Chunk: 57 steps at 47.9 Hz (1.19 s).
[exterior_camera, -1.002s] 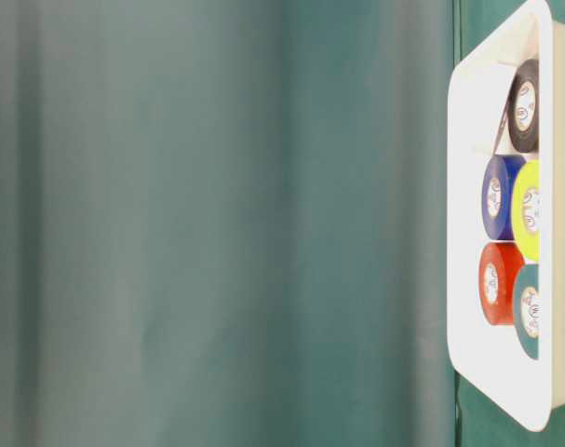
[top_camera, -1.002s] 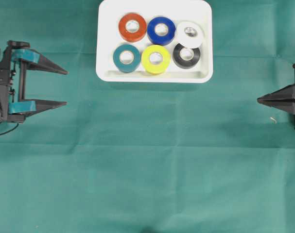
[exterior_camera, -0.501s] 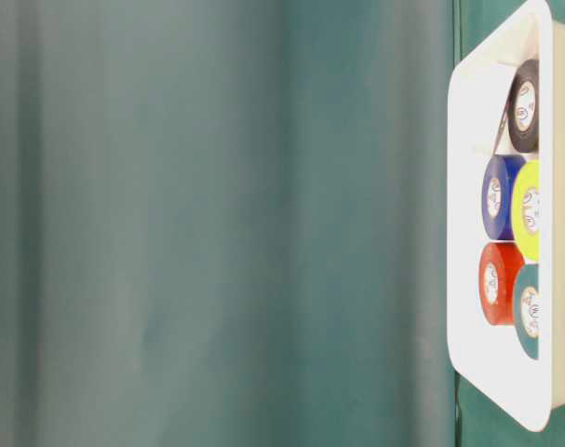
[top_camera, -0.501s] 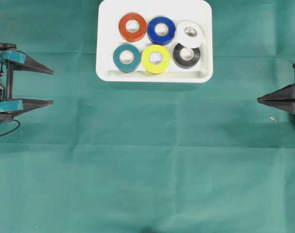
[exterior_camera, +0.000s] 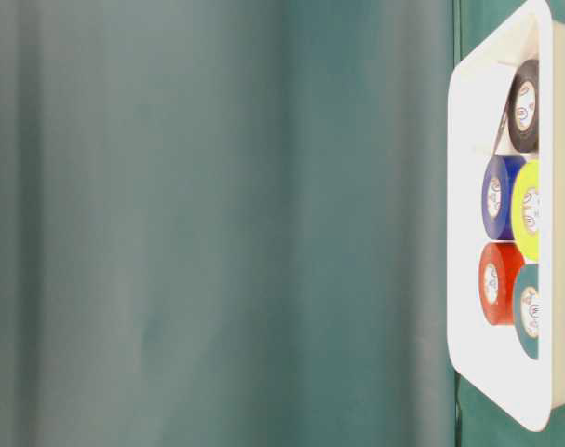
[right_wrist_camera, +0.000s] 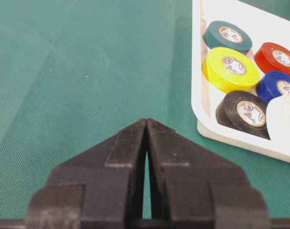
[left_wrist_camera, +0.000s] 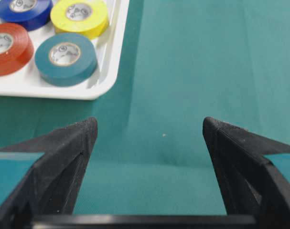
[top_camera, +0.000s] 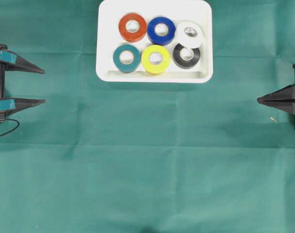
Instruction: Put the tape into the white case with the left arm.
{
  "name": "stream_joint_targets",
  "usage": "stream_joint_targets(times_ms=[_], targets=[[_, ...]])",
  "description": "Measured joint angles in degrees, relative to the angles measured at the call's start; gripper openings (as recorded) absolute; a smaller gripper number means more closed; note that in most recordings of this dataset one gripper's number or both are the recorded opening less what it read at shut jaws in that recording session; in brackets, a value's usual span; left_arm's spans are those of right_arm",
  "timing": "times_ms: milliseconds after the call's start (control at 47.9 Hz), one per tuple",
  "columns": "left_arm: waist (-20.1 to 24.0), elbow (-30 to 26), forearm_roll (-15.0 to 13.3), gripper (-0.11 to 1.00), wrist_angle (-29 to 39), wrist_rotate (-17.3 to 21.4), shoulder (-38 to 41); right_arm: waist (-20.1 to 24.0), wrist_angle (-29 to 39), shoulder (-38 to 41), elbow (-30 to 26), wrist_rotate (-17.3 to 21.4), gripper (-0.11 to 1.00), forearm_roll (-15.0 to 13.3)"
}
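A green cloth covers the table, lightly creased, and fills every view; nothing of the room beyond it shows. Near the far edge sits the white case, holding six tape rolls lying flat in two rows: the red roll, the blue roll and the white roll behind, the teal roll, the yellow roll and the black roll in front. The white roll overlaps the black one's edge. All the tape is inside the case.

The left claw hovers at the left edge of the overhead view, well apart from the case, its two teal-banded fingers spread wide and pointing toward the middle of the table, with nothing between them. From its wrist camera the tips frame bare cloth, the case corner ahead to the left.

The right claw sits at the opposite edge, its plain black fingers pressed together to a point, gripping nothing.
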Motion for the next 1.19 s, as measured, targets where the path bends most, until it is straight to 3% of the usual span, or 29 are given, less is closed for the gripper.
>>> stream_joint_targets(times_ms=[1190], targets=[[0.0,3.8,0.1,0.90,0.2,-0.4,-5.5,-0.1,0.0,0.0,0.0,0.0,-0.09,0.0]])
